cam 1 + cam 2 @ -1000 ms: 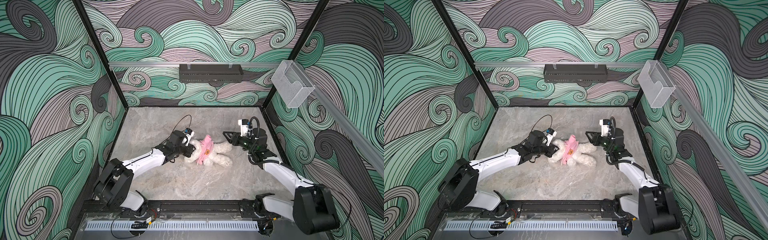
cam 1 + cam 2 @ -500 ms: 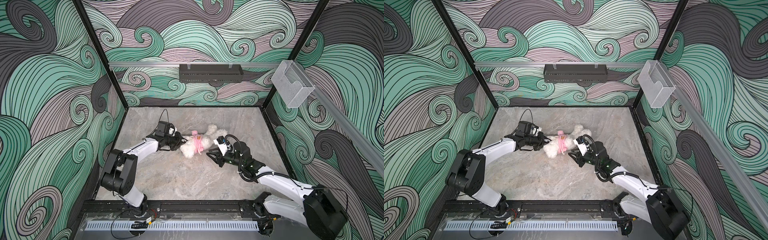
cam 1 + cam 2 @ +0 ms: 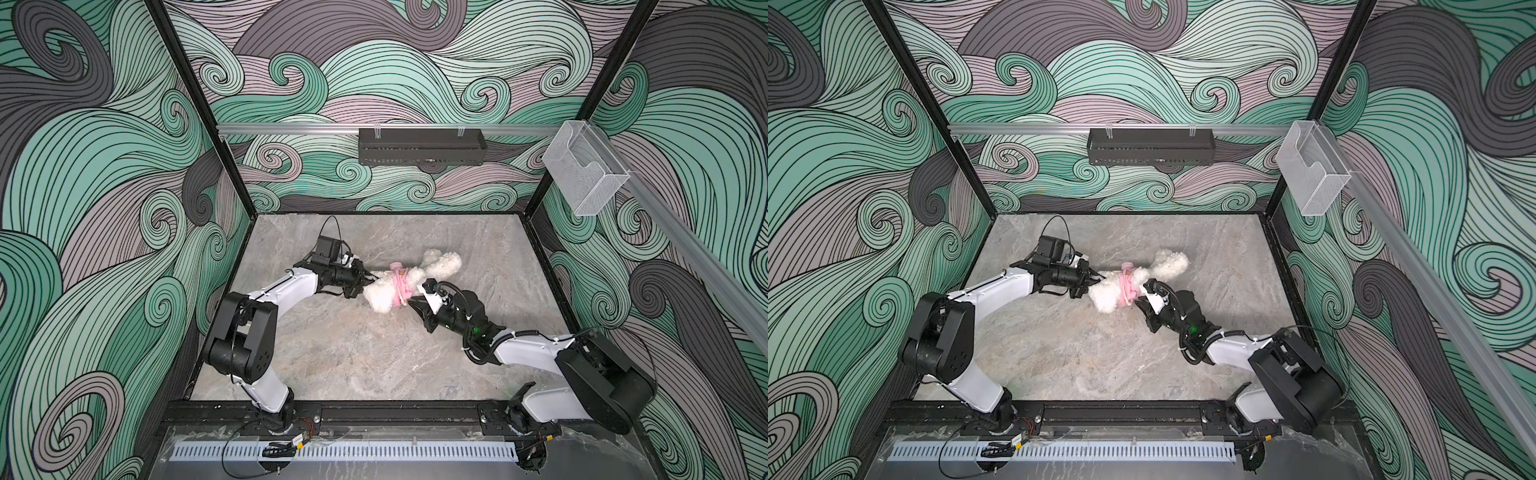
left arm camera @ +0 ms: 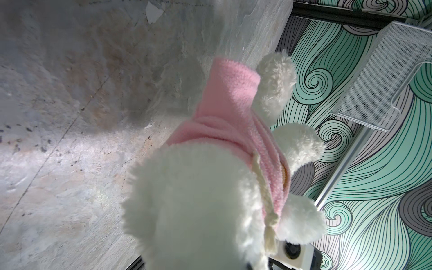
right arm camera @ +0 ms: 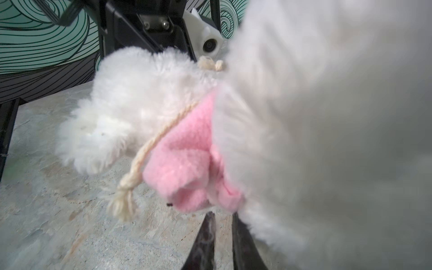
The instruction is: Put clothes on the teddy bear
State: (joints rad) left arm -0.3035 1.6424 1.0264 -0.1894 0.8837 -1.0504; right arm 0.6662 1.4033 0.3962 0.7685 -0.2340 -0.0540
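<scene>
From near right, reaches low and leftward over the table [image 3: 332, 357] with the right gripper [image 3: 412, 302], dark fingers [image 5: 203, 238] drawn close beneath the pink shirt [image 3: 399, 284]; cannot tell whether gripping. Finds the teddy bear [image 3: 384, 299] mid-table, angled near-left to far-right, shirt bunched round its middle. Farther left, stretches the left arm [image 3: 291, 289] flat, left gripper [image 3: 365, 283] clamped on the bear's left end.
</scene>
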